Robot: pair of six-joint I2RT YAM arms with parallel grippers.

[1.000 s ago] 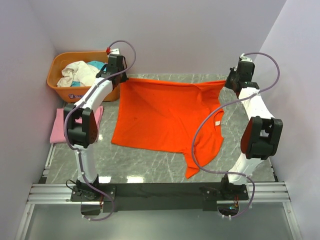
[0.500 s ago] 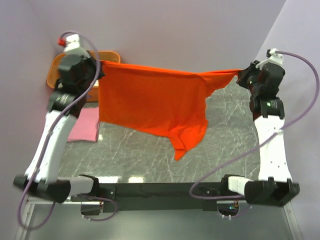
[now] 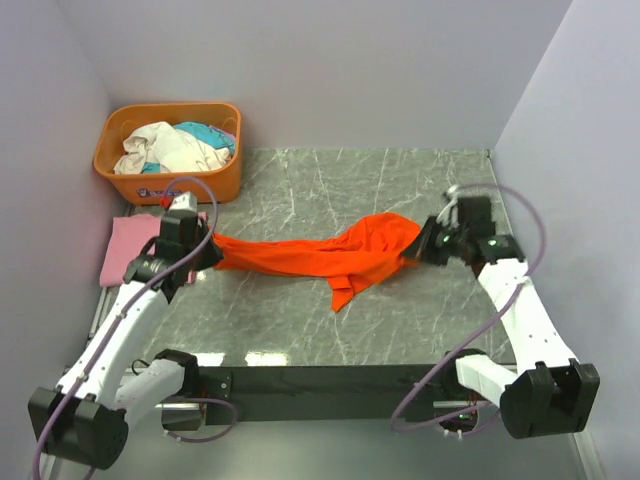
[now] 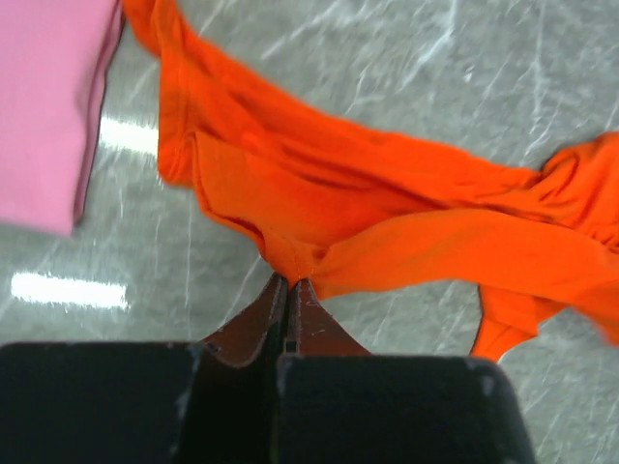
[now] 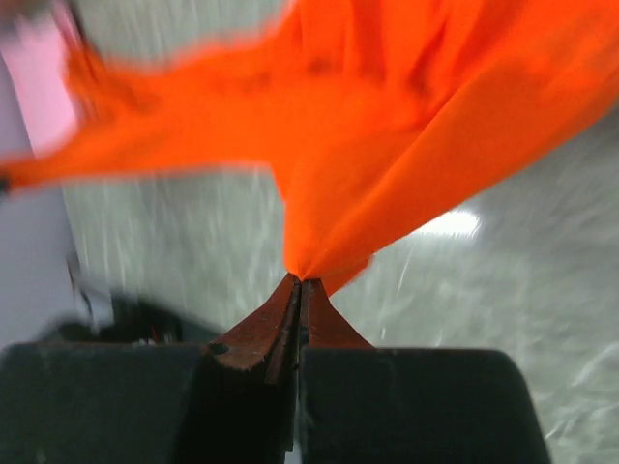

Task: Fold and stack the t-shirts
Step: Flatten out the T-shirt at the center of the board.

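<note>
Pale lilac walls close in a grey marble tabletop. Your left pincer is clamped tight on one end of the orange-red t-shirt, its two fingers pressed together with a pinch of cloth between the tips. Your right pincer is closed the same way on the shirt's other end, though that wrist view is blurred.

Between the two pincers the shirt runs as a bunched, twisted band low over the marble. It is thinner toward the left pincer and fuller toward the right one. A loose flap hangs out of it toward the arm bases, nearer the right pincer. You cannot tell whether the middle rests on the marble or hangs just off it.

Just beside the left pincer, on its outer side toward the left wall, the light pink t-shirt lies flat and folded on the table. Beyond that pincer, in the far left corner, an orange plastic basket holds crumpled white and teal cloth.
</note>
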